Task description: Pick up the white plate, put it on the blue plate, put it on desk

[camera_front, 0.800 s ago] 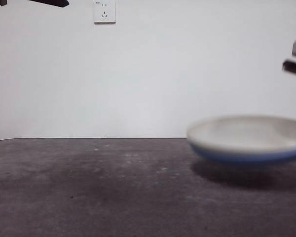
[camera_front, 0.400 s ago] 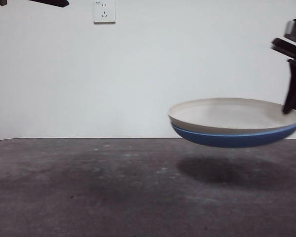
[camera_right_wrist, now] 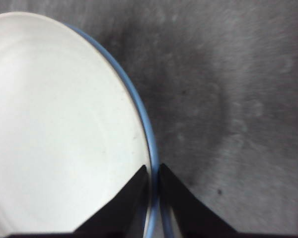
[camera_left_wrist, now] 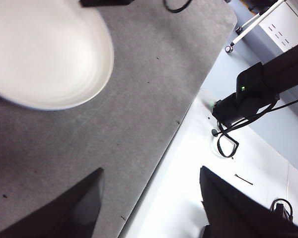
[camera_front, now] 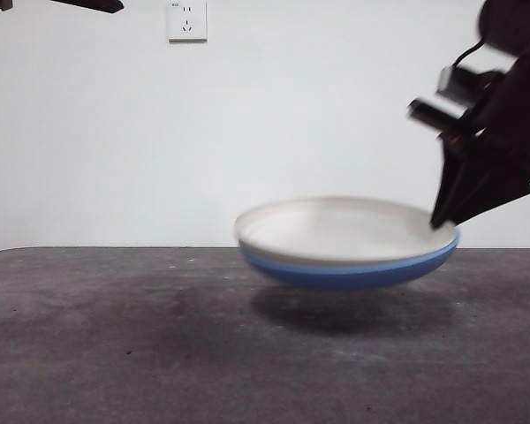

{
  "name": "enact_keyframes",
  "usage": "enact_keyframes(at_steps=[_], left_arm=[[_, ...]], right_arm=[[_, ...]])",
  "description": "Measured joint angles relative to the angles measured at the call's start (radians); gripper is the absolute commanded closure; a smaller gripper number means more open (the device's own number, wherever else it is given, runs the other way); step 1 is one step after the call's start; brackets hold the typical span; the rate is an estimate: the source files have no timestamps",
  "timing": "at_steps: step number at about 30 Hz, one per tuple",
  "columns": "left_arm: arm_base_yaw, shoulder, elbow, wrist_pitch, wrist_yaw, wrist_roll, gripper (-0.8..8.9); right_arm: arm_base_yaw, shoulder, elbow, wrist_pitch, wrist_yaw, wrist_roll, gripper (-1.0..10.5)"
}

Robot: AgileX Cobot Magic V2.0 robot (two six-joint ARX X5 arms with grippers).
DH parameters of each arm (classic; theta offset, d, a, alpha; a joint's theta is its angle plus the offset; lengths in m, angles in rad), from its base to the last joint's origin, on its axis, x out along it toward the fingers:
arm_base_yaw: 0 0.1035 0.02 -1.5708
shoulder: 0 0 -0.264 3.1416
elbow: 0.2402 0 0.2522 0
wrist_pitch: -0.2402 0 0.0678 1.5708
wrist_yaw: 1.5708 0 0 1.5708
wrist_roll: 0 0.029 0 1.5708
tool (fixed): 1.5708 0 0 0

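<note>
The white plate (camera_front: 344, 228) lies nested in the blue plate (camera_front: 349, 271). Both hang together a little above the desk (camera_front: 159, 344), right of the middle, with a shadow below. My right gripper (camera_front: 442, 221) is shut on the rims of both plates at their right edge. In the right wrist view the jaws pinch the rims, with the white plate (camera_right_wrist: 54, 134) inside and the blue plate's rim (camera_right_wrist: 144, 119) beside it. My left gripper (camera_left_wrist: 149, 198) is open and empty, high over the desk's edge. The white plate (camera_left_wrist: 39, 54) shows in its view too.
A white wall with a socket (camera_front: 186, 19) stands behind the desk. The left arm shows only as a black tip (camera_front: 88, 4) at the top left. Beyond the desk's edge in the left wrist view are a white surface and a black arm base (camera_left_wrist: 248, 94).
The right gripper has carried the two stacked plates leftward and lowered them somewhat from 0.5 s ago. The arm has come further into view. The left arm has not moved.
</note>
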Motion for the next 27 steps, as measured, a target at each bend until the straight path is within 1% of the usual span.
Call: enact_keyframes(at_steps=[5, 10, 16, 27], left_arm=[[0.000, 0.000, 0.000, 0.000, 0.000, 0.000, 5.04], [0.000, 0.000, 0.000, 0.000, 0.000, 0.000, 5.04], [0.000, 0.000, 0.000, 0.000, 0.000, 0.000, 5.04], [0.000, 0.000, 0.000, 0.000, 0.000, 0.000, 5.04]], right_arm=[[0.030, 0.094, 0.073, 0.019, 0.012, 0.015, 9.4], [0.033, 0.175, 0.133, 0.025, 0.017, 0.021, 9.4], [0.042, 0.247, 0.149, 0.027, 0.019, 0.034, 9.4], [0.077, 0.293, 0.154, 0.050, 0.019, 0.043, 9.4]])
